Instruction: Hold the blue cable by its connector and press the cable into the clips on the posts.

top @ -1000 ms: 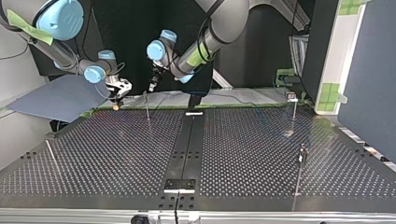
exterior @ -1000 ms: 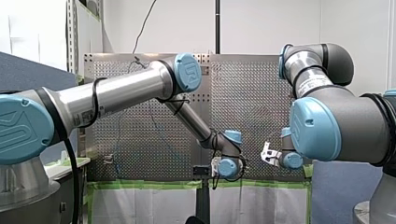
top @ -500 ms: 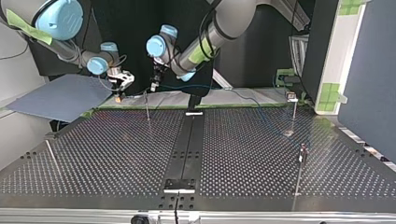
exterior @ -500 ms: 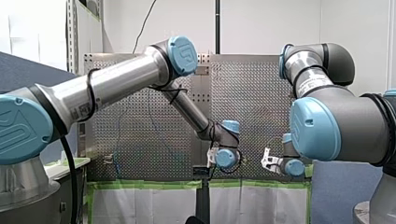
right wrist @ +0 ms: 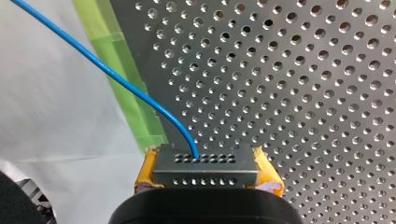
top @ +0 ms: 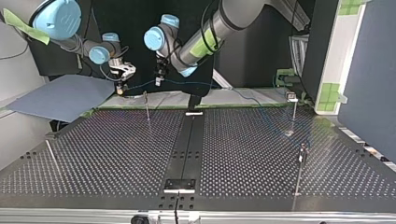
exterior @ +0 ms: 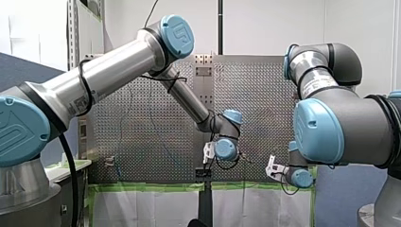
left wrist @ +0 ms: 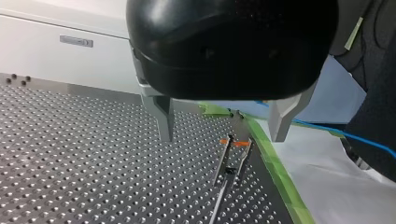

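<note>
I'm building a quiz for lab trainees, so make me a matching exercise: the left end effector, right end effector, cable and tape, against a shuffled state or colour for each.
Things:
1. left end effector
2. right end effector
3. cable
4. tape

States:
A. green, along the table's edge
B. shut on the connector
C. open, holding nothing
D. blue, running out of the connector

Pairs: 1-C, 2-B, 3-D, 4-A.

Shiny perforated metal table (left wrist: 70, 154), dull metal fingers (left wrist: 164, 119), smooth blue cable (right wrist: 116, 77), matt grey connector (right wrist: 205, 171)
</note>
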Robot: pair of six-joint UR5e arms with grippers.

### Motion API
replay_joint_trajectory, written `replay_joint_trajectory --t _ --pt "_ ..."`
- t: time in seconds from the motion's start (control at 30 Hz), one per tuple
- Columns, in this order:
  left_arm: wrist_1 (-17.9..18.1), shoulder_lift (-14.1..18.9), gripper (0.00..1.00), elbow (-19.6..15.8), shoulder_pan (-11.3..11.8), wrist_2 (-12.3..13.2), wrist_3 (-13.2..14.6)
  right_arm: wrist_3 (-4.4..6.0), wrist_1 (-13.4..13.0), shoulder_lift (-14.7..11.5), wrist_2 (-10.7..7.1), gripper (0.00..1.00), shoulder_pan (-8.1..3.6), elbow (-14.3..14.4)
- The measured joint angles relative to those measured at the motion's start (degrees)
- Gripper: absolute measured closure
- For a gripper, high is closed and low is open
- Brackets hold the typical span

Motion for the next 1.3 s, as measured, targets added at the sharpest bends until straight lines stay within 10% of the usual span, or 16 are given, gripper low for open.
replay_joint_trajectory --t 0.77,1.3 --pt "-9.5 8.98 0.02 -11.36 -0.1 2.8 -7.05 0.39 -11.97 -0.1 -1.91 1.0 0.4 12.0" --pt "-17.85 8.94 0.02 -4.61 0.81 9.24 -15.09 2.58 -15.84 -0.1 -1.92 1.0 -0.28 14.48"
